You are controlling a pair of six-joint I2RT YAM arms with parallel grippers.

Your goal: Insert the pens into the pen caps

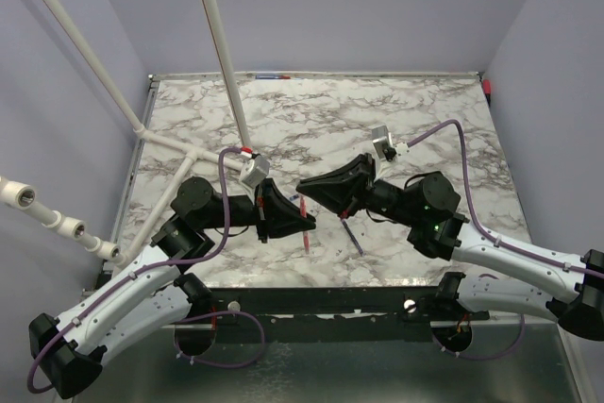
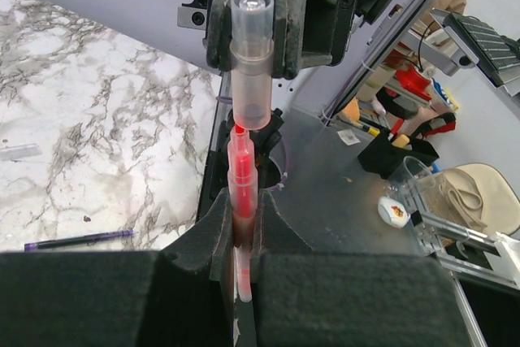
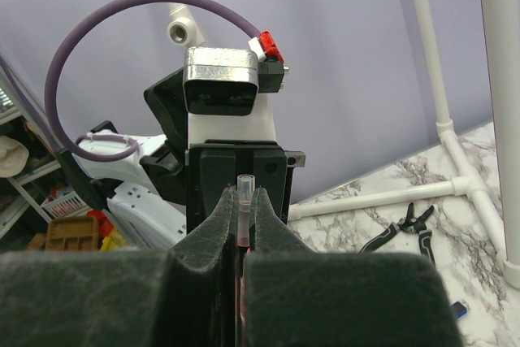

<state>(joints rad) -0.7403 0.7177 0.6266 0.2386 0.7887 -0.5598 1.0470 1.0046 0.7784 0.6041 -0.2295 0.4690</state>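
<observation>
- Red first: I count one red pen (image 2: 241, 184), standing roughly upright in my left gripper (image 2: 244, 229). The jaws are drawn in to a narrow slit and press its barrel from both sides.
- I count one dark pen (image 1: 352, 234) — it lies flat on the marble table (image 1: 425, 129) near the right arm, and neither gripper touches it.
- I can make out one clear cap (image 2: 250, 62), directly above the red pen, with its lower mouth not yet around the pen's red tip.
- My right gripper (image 3: 244, 205) is pinched almost fully together on that clear cap — it faces the left gripper closely.
</observation>
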